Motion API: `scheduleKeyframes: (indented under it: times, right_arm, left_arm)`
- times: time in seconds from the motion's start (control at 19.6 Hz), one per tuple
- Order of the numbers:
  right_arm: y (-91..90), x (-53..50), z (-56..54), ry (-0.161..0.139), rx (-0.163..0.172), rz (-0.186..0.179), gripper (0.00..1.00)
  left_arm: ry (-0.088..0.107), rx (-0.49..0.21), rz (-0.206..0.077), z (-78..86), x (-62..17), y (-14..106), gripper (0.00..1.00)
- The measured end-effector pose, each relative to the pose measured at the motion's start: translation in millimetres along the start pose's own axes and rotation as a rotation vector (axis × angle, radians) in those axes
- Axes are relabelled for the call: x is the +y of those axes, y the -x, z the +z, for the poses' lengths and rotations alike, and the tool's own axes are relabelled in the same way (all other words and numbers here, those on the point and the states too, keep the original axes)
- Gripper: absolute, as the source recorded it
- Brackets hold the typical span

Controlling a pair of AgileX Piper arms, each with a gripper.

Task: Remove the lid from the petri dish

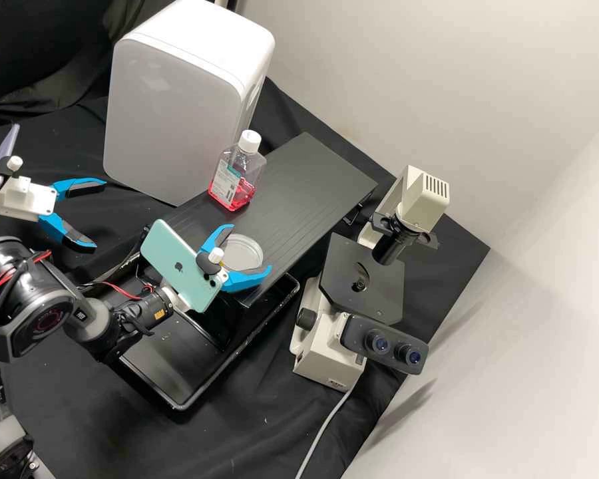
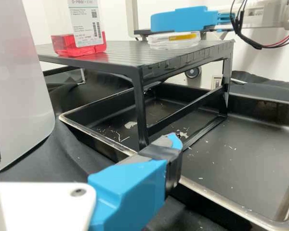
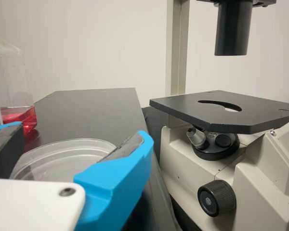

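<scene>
High camera looks forward and down across the tabletop (image 1: 246, 426). Left wrist camera sits low near the tray (image 2: 101, 139), facing the shelf (image 2: 135, 53) side-on. Right wrist camera rides close above that shelf, facing the microscope (image 3: 231, 159). All three share the shelf and its petri dish (image 1: 241, 251).

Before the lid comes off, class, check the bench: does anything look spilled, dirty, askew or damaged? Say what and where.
Only the black tray under the shelf: pale flecks and smears dot its floor, like dried residue. The bottle stands upright and the petri dish lies flat.
</scene>
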Motion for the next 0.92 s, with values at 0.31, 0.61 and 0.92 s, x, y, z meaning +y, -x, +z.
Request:
scheduleKeyframes:
  times: [0.31, 0.61, 0.92]
  right_arm:
    - [0.0, 0.0, 0.0, 0.0, 0.0, 0.0, 1.0]
    - [0.0, -0.7, -0.6, 0.0, 0.002, -0.003, 1.0]
    - [0.3, -4.7, -4.1, 0.003, 0.015, -0.017, 1.0]
  left_arm:
    - [0.005, 0.011, 0.003, -0.6, 0.2, -0.1, 1.0]
    - [0.005, 0.011, 0.003, -0.5, 0.2, -0.1, 1.0]
    - [0.005, 0.011, 0.003, -0.5, 0.2, -0.1, 1.0]
